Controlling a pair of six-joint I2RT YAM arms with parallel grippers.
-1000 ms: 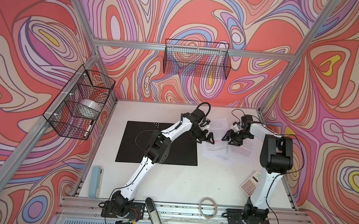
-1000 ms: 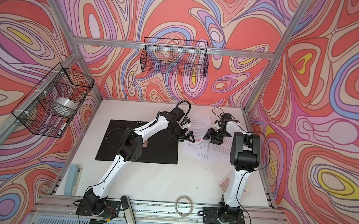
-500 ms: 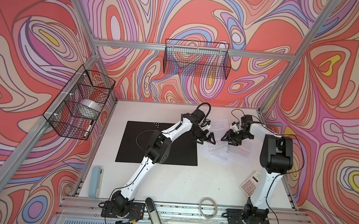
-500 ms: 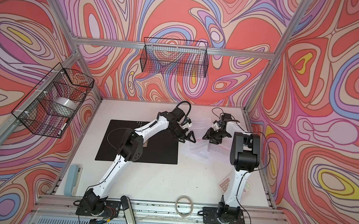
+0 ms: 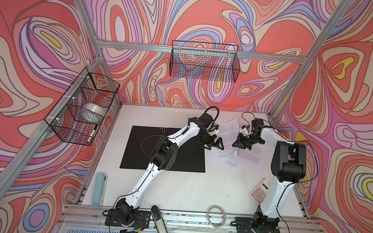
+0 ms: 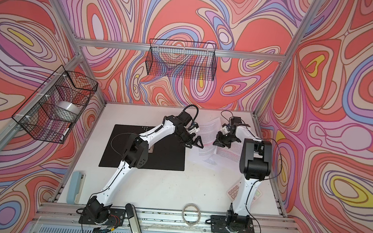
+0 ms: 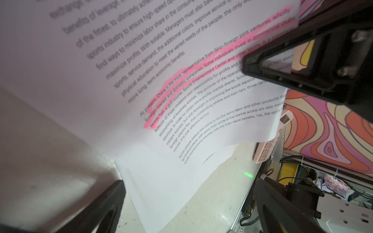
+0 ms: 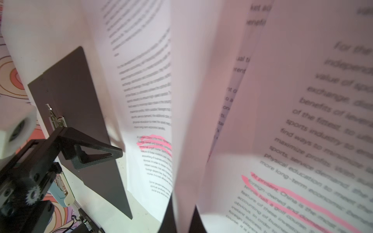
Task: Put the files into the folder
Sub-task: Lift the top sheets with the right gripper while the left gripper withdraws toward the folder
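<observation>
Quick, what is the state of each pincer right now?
Left pincer: open, holding nothing.
Right pincer: closed on a printed sheet.

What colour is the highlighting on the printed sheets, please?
The highlighting is pink; the left wrist view shows it best.

The white desk is carrying the open black folder at left, the files lying just beside it — one sheet curling up — and a calculator sitting near the right edge.
</observation>
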